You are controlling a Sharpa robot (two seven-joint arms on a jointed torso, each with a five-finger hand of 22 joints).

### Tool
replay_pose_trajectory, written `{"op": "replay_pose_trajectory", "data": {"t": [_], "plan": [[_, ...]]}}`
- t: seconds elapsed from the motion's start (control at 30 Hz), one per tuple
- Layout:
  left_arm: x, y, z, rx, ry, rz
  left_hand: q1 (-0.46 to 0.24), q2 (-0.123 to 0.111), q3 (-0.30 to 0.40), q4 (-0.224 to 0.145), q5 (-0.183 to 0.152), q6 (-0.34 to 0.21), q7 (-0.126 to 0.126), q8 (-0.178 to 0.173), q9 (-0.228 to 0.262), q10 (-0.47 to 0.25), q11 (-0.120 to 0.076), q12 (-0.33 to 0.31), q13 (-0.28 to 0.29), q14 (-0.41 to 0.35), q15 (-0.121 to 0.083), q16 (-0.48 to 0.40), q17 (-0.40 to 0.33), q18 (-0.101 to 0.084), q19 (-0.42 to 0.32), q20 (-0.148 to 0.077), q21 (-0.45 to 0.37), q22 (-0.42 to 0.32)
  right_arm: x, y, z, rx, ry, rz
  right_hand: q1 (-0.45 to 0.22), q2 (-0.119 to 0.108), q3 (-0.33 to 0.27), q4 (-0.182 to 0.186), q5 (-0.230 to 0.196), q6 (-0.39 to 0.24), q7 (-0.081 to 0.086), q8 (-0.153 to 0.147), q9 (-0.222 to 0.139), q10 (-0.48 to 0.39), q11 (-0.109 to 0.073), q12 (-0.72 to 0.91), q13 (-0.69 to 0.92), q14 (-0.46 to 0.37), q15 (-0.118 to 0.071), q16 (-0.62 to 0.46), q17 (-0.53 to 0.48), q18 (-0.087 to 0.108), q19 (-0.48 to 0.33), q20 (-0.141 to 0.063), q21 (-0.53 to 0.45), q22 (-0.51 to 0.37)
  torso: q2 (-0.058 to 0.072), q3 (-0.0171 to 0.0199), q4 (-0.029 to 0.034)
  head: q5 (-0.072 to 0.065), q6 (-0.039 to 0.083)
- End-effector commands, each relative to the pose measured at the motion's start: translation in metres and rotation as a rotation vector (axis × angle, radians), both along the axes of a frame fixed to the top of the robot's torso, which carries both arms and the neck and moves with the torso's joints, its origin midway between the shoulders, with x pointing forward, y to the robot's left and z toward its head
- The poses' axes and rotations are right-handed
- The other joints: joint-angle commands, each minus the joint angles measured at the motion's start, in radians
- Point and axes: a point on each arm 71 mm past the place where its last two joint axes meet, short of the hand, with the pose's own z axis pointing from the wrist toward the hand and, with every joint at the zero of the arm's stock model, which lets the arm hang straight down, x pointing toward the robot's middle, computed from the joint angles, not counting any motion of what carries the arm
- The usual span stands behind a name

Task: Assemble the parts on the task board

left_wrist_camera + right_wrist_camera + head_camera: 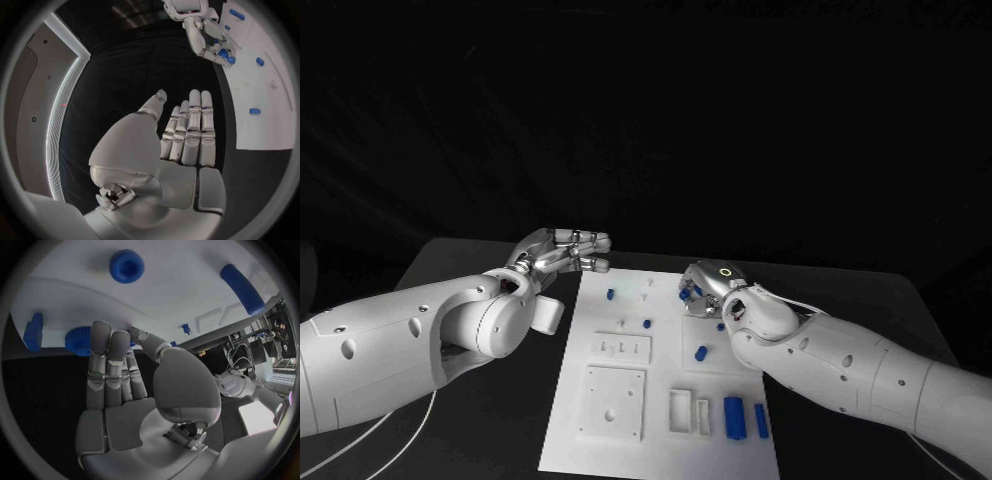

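The white task board [596, 440] lies in the middle of the black table, with several blue parts on it. My right hand [711, 287] is at the board's far right edge. Its fingers [106, 350] and thumb close around a blue ridged round part [79, 341], and the left wrist view shows blue at the right hand's [205, 40] fingertips too. My left hand [568, 250] hovers beside the board's far left corner. Its fingers [190, 125] are straight and side by side, and it holds nothing.
A blue peg [610, 296], a second one [649, 323] and a third [700, 352] stand on the board. Two blue bars [734, 415] [762, 420] lie near its front right beside white raised blocks [615, 400]. A blue knob [127, 266] and a long bar [244, 287] lie on the near side of the right hand.
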Motion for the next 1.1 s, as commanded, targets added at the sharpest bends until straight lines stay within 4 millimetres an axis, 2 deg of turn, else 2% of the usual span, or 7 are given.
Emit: {"op": "replay_pose_trajectory", "data": {"t": [0.03,0.2,0.33,0.47,0.57,0.8,1.1], "plan": [[0.000,-0.003,0.001,-0.011,-0.002,-0.019,0.000,0.012,-0.006,0.002,-0.005,-0.008,-0.001,0.002,0.000,-0.006,-0.001,0.000,0.002,-0.002,0.001,-0.005,-0.001,-0.005,0.003,0.006,-0.004,-0.001,0.000,0.002,-0.002,-0.020,0.018,0.005,0.002,-0.005,-0.002,0.008,-0.008,0.004,0.000,-0.005,0.001,0.002,-0.004,0.005,0.001,-0.004,0.005,0.005,-0.001,0.008,0.005,0.000,-0.007,0.003,0.001,-0.0011,0.0015,-0.001,-0.002],[0.000,-0.003,0.001,-0.010,0.000,-0.019,0.000,0.012,-0.006,0.002,-0.005,-0.008,-0.001,0.002,0.000,-0.006,-0.001,0.000,0.002,-0.002,0.001,-0.005,-0.001,-0.005,0.003,0.006,-0.004,-0.001,0.000,0.003,-0.002,-0.013,0.021,0.006,0.001,0.005,-0.008,0.015,-0.014,0.020,-0.005,-0.004,0.005,0.023,-0.011,0.005,0.002,-0.004,0.001,0.005,-0.002,0.004,0.007,-0.003,-0.012,0.009,0.001,-0.0016,0.0018,-0.001,-0.003],[0.000,-0.003,0.001,-0.010,0.000,-0.019,0.000,0.012,-0.006,0.002,-0.005,-0.008,-0.001,0.002,0.000,-0.006,-0.001,0.000,0.002,-0.002,0.001,-0.005,-0.001,-0.005,0.003,0.006,-0.004,-0.001,0.000,0.004,-0.001,-0.002,0.014,0.007,0.004,0.022,-0.016,0.020,-0.020,0.045,-0.012,-0.003,0.013,0.054,-0.021,0.006,0.004,-0.003,-0.005,0.005,-0.001,-0.003,0.009,-0.009,-0.016,0.014,0.001,-0.0020,0.0022,-0.002,-0.003],[0.001,-0.003,0.001,-0.008,0.000,-0.019,0.000,0.012,-0.006,0.002,-0.005,-0.008,-0.001,0.002,0.000,-0.006,-0.001,0.000,0.002,-0.002,0.001,-0.005,-0.001,-0.005,0.003,0.006,-0.004,-0.001,-0.001,0.005,0.001,0.018,-0.003,0.002,0.013,0.052,-0.020,0.021,-0.035,0.084,-0.022,-0.002,0.030,0.094,-0.036,0.006,0.005,-0.004,-0.018,0.006,0.001,-0.015,0.011,-0.022,-0.017,0.022,0.002,-0.0022,0.0033,-0.003,-0.003],[0.001,-0.003,0.001,-0.007,0.000,-0.019,0.000,0.012,-0.006,0.002,-0.005,-0.008,-0.001,0.002,0.000,-0.006,-0.001,0.000,0.002,-0.002,0.001,-0.005,-0.001,-0.005,0.003,0.006,-0.004,-0.001,-0.001,0.005,0.002,0.029,-0.017,-0.006,0.019,0.077,-0.009,0.014,-0.066,0.117,-0.030,-0.001,0.047,0.131,-0.048,0.007,0.008,-0.003,-0.026,0.003,0.000,-0.023,0.011,-0.030,-0.017,0.029,0.002,-0.0024,0.0033,-0.002,-0.003],[0.001,-0.002,0.001,-0.004,0.000,-0.015,0.000,0.012,-0.006,0.002,-0.005,-0.008,-0.001,0.002,0.000,-0.006,-0.001,0.000,0.002,-0.002,0.001,-0.005,-0.001,-0.005,0.003,0.006,-0.004,-0.001,-0.002,0.006,0.005,0.044,-0.033,-0.017,0.007,0.083,0.010,-0.009,-0.082,0.124,-0.033,-0.004,0.078,0.146,-0.052,0.007,0.010,-0.001,-0.030,-0.002,0.004,-0.032,0.012,-0.037,-0.026,0.053,0.003,-0.0030,0.0033,-0.002,-0.002],[0.002,0.000,0.000,0.000,-0.002,-0.009,0.002,0.015,-0.008,-0.001,-0.006,-0.008,-0.001,0.002,0.000,-0.007,-0.001,0.000,0.002,-0.002,0.001,-0.005,-0.001,-0.005,0.003,0.006,-0.002,-0.004,-0.003,0.012,0.015,0.070,-0.055,-0.021,0.006,0.083,0.011,-0.014,-0.082,0.127,-0.035,-0.004,0.087,0.150,-0.053,0.007,0.010,0.000,-0.031,-0.003,0.006,-0.033,0.014,-0.038,-0.033,0.067,0.004,-0.0043,0.0066,-0.001,0.003]]}}
